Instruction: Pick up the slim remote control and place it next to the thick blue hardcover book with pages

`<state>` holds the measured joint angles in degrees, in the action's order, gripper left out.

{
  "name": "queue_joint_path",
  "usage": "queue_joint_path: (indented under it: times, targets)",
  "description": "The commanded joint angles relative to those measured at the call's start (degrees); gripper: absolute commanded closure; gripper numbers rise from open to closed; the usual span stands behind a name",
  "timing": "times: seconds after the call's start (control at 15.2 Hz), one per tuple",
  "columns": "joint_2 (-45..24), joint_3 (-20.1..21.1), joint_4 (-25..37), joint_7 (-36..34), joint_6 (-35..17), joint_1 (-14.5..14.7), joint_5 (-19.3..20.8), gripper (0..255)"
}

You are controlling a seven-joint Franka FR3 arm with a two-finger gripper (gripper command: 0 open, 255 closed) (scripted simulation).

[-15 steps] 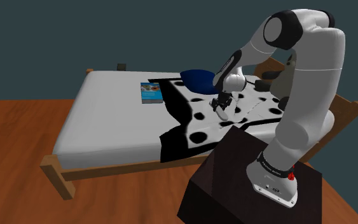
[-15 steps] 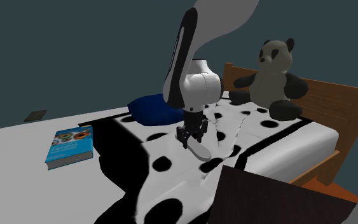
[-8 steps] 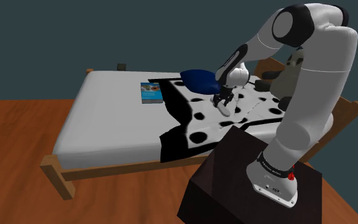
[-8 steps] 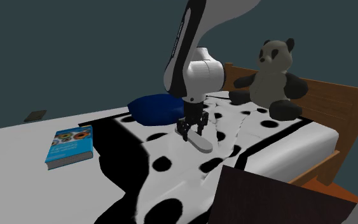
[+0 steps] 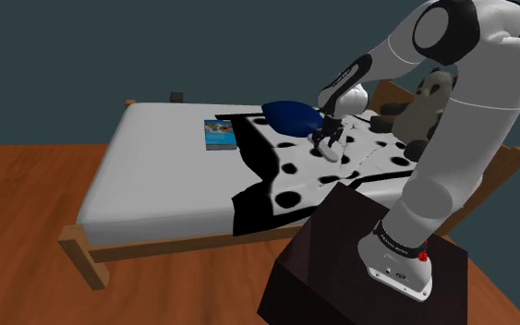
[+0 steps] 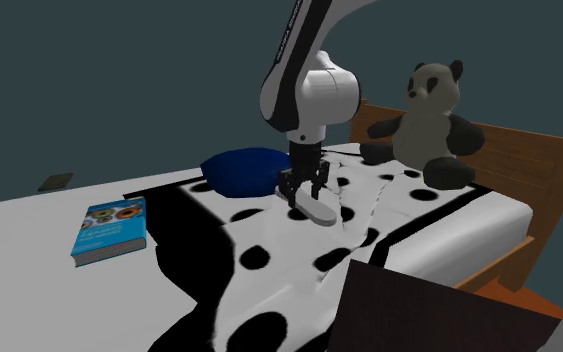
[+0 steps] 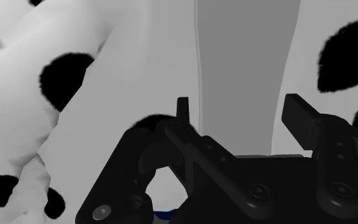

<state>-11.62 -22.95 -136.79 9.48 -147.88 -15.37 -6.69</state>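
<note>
Right under me sits my dark box stand [image 5: 341, 249], with its corner close to the near side of the bed [image 5: 156, 175]. One spotted blanket [image 5: 290, 171] with a black edge hangs over that side.

Above the blanket is my gripper [image 6: 303, 196]. Its two fingers [image 7: 182, 111] are closed tight on the one slim grey remote [image 6: 321, 214], one finger on each long side. The remote sticks out below my fingers, up off the blanket. A second ago my hand was lower and the remote was down close to the blanket. Now both are higher and nearer the one blue pillow [image 6: 239, 170].

Past the blanket's black edge lies the one book [image 6: 111, 228]. It has a blue cover and lies flat on the bare white sheet, where it was before. On its side away from the blanket is open sheet, out to the bed's foot edge, so there is lots of room.

Farther off, one toy panda [image 6: 429, 120] sits against the wooden headboard [image 6: 539, 175]. One small dark thing [image 6: 56, 182] lies at the far corner. I cannot tell what it is.
</note>
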Motion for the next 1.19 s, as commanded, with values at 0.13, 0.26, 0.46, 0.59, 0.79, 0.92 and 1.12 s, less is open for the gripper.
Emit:
queue_joint_path:
  times: [0.13,0.26,0.46,0.59,0.79,0.92,1.12]
  targets:
    - [0.9,0.0,1.8,-2.0,2.6,1.0,1.1,255]
    - [-1.3,1.2,5.0,-3.7,3.8,2.0,0.3,255]
    - [-4.8,2.7,10.4,-6.3,5.8,3.5,-0.8,255]
    - [-7.3,3.7,14.2,-7.9,7.3,4.3,-1.4,255]
    - [-11.2,4.9,20.5,-10.3,9.8,5.4,-2.1,255]
    - [-14.0,5.7,25.0,-11.9,11.6,6.0,-2.5,255]
    - [-18.4,6.7,32.4,-14.2,14.7,6.8,-2.9,255]
